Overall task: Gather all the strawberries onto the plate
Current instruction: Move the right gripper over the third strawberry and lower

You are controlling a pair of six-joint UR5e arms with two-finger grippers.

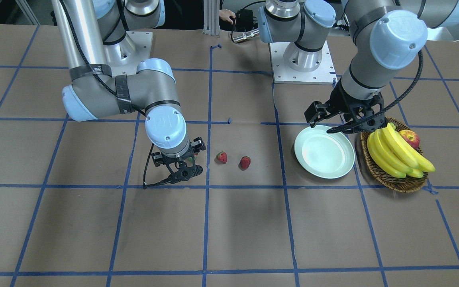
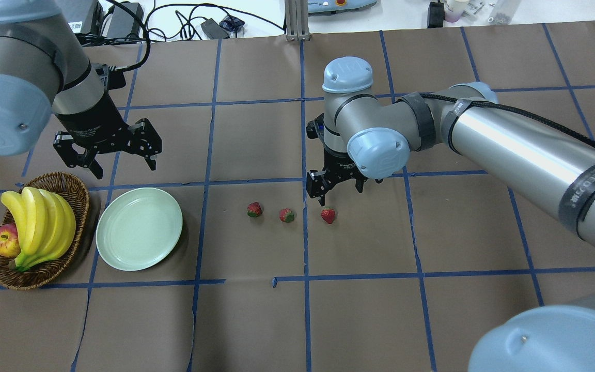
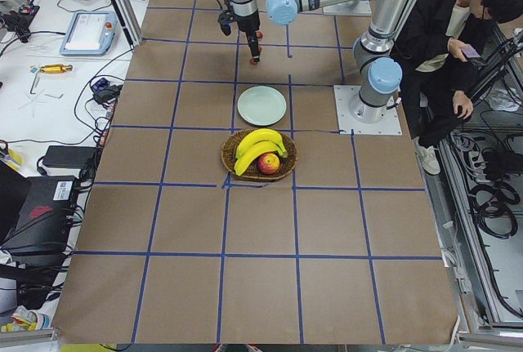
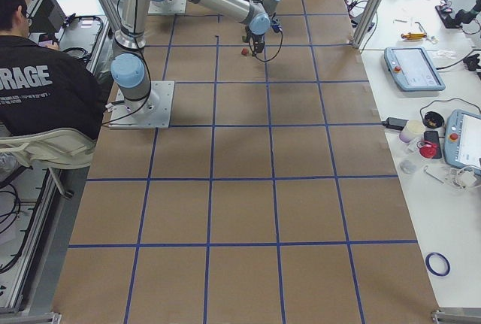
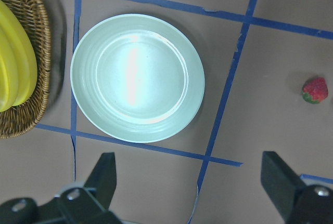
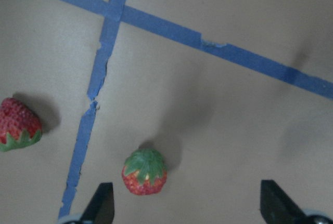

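**Step in hand: grasp of the first strawberry, right arm.**

1. Check the state. The right gripper (image 2: 335, 190) hangs just above the table (image 2: 463, 243) with its jaws spread wide and nothing between them. The left gripper (image 5: 187, 164) is also spread and empty, and hovers beside the plate (image 2: 139, 228).

2. Locate the parts. All three strawberries lie in a row on the table, apart from each other and well apart from the plate, which holds nothing. The target strawberry (image 6: 144, 172) is the one at the right arm's end of the row. The middle strawberry (image 2: 286, 215) comes next, and the third strawberry (image 2: 254, 209) is nearest the plate.

3. Centre before you descend. In the right wrist view the target sits close to one finger (image 6: 101, 206), not midway between the two. Shift the gripper sideways until the fruit is centred, otherwise that finger is likely to knock it away.

4. Descend until the fingertips bracket the red body below the leafy top. Stop short of the table.

5. Close gently. The fruit is small and probably rolls or slips easily.

6. Keep clear of the middle strawberry, which lies just across the tape line (image 6: 88, 130).

7. Lift straight up, then travel to the plate, avoiding the left gripper and the basket (image 2: 78, 206).
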